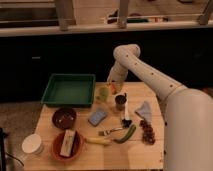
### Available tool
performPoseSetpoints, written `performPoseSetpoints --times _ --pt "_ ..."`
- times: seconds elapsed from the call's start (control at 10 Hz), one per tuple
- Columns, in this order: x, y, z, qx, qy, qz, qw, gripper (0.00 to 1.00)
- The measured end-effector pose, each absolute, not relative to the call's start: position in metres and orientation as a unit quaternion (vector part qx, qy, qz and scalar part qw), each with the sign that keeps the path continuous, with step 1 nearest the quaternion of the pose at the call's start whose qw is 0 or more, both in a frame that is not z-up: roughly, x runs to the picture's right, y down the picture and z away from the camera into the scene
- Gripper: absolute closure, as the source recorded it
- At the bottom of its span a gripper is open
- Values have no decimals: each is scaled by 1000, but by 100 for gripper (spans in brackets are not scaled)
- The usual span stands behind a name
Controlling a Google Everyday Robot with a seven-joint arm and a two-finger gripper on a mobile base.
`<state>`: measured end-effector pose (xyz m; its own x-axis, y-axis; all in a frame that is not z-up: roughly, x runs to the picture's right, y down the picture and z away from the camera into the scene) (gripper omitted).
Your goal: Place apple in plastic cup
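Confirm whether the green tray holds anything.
No: the green tray shows only its bare floor, while the gripper hovers beside the plastic cup.

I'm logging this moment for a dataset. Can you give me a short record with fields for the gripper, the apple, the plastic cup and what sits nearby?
gripper: at the table's far edge, just right of the plastic cup
apple: orange-red, at the gripper's tip, beside the cup's rim
plastic cup: pale yellow-green, upright, right of the green tray
nearby: grey metal cup in front of the gripper
apple in cup: not yet
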<state>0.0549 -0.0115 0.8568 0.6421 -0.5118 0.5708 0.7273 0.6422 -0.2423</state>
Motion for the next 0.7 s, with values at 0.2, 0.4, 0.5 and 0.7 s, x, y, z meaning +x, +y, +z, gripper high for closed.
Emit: performPoseSetpoints --times 0.2,0.4,0.5,0.7 --pt "43 -17 862 -225 -245 -371 867 100" --pt "30 -21 865 -220 -254 -384 860 100" --pt "23 -23 866 -217 -260 -389 857 100" --pt "11 -25 871 -213 -270 -397 851 100"
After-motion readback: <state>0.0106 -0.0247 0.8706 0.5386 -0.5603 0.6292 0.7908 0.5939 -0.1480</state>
